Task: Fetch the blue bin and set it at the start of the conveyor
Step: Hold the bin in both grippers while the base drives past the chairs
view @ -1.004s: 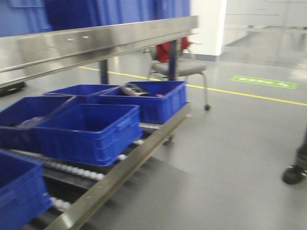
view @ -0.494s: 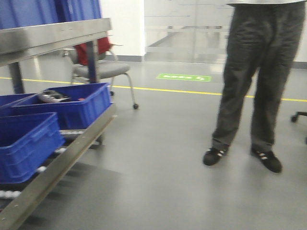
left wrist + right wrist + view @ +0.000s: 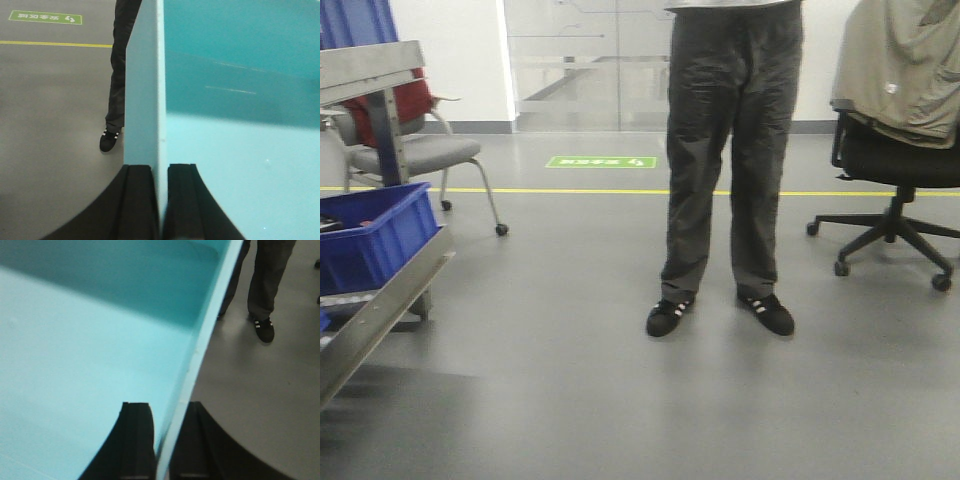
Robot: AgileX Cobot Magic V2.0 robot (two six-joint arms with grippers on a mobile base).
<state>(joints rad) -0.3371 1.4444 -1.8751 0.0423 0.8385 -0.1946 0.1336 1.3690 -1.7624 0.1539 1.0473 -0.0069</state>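
Observation:
The blue bin, a pale aqua tub, fills the left wrist view (image 3: pixel 240 150) and the right wrist view (image 3: pixel 75 350). My left gripper (image 3: pixel 161 172) is shut on the bin's left wall, one black finger inside and one outside. My right gripper (image 3: pixel 170 412) is shut on the bin's right wall the same way. The bin hangs above the grey floor between the two grippers. Neither the bin nor the grippers show in the front view. The conveyor start is out of view.
A person in dark trousers (image 3: pixel 730 150) stands close ahead at the centre. A black office chair (image 3: pixel 895 170) with a jacket is at right. A steel roller rack (image 3: pixel 380 305) with a dark blue ribbed bin (image 3: pixel 375 235) and a grey chair (image 3: pixel 415 150) are at left.
The front view has swung right: the rack and dark blue bins have slid off to the left, and the standing person is now at the centre and the black office chair has come into view.

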